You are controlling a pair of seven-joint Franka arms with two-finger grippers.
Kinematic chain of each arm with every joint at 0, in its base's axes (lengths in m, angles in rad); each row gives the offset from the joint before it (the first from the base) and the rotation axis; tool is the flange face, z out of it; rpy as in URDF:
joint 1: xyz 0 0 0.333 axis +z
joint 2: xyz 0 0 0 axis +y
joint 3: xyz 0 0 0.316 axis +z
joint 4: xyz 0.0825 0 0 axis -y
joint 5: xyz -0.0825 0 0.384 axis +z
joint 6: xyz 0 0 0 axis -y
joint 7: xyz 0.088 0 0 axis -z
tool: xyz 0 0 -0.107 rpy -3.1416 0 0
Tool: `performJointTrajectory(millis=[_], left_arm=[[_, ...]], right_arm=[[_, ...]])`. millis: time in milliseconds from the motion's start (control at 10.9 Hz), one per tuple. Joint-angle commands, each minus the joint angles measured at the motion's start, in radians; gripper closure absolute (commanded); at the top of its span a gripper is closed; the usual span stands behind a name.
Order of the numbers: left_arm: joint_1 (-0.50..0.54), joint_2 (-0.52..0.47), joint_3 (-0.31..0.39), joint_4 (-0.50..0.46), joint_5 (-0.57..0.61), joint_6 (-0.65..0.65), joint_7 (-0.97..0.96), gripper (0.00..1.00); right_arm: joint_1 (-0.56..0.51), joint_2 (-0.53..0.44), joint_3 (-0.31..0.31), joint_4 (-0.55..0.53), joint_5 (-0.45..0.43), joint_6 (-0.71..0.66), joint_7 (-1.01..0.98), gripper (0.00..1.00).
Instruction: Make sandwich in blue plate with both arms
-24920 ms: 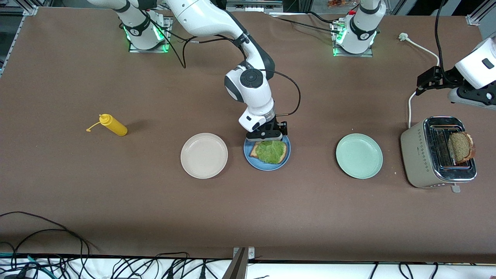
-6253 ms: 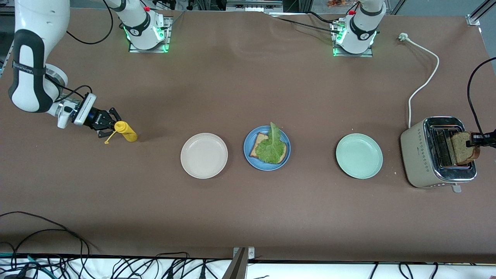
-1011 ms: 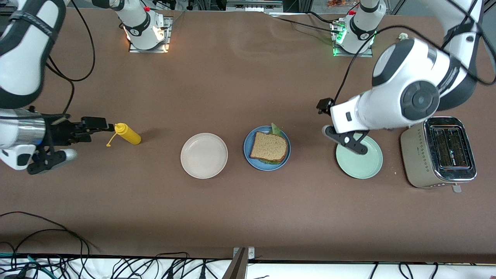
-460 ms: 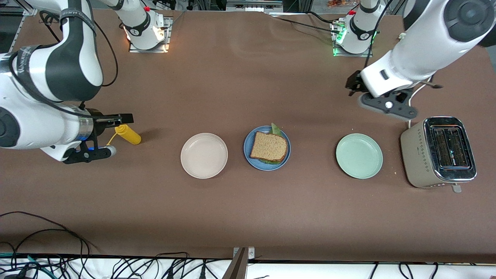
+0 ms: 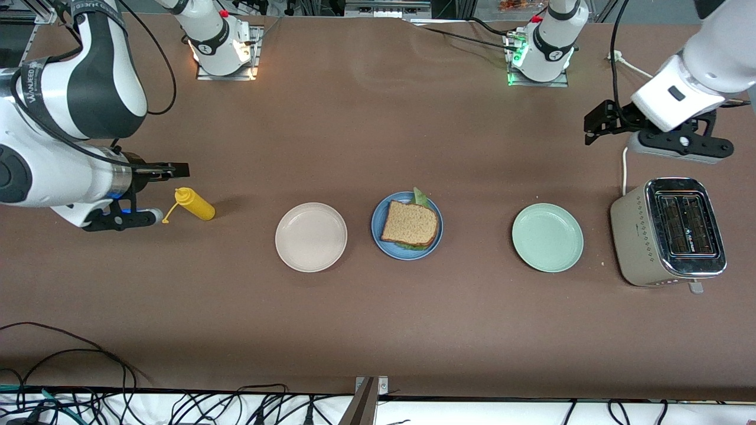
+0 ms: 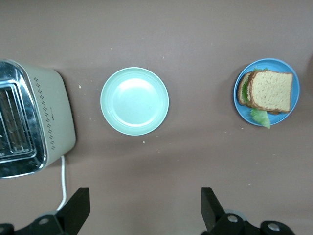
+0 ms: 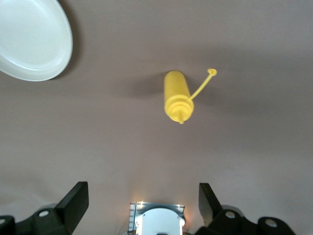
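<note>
The sandwich [image 5: 410,224] lies on the blue plate [image 5: 407,254] at mid-table, its top slice of brown bread covering a green lettuce leaf that peeks out at the edges. The left wrist view shows the sandwich [image 6: 270,91] on the blue plate [image 6: 243,110] from high up. My left gripper [image 5: 592,126] hangs open and empty over bare table near the toaster, its fingers wide apart in its wrist view [image 6: 144,205]. My right gripper [image 5: 180,170] is open and empty above the table beside the yellow bottle, and in its wrist view [image 7: 142,200] nothing sits between the fingers.
A beige plate [image 5: 311,236] and a mint-green plate [image 5: 547,237] flank the blue one. A toaster [image 5: 670,233] with a white cord [image 5: 625,171] stands at the left arm's end. A yellow squeeze bottle [image 5: 194,204] lies at the right arm's end. Cables run along the table's front edge.
The left gripper has swung from over the mint-green plate toward the toaster end. The right arm has lifted and shifted its gripper a little away from the bottle. The sandwich has not moved.
</note>
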Motion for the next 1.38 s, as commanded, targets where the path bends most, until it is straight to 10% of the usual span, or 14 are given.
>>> performJointTrajectory(millis=[0,460,1287], left_arm=[[0.039,-0.04,0.04,-0.036,-0.062,0.025,0.002,0.0],[0.044,-0.028,0.047,-0.019,0.035,0.023,-0.006,0.0],[0.061,-0.02,0.067,-0.007,0.048,0.031,-0.004,0.0]], right_arm=[[-0.072,-0.293,0.031,-0.411,-0.034,0.259,0.014,0.0],[-0.119,-0.465,0.031,-0.556,-0.071,0.488,0.012,0.0],[-0.135,-0.519,0.019,-0.485,0.019,0.422,-0.025,0.0]])
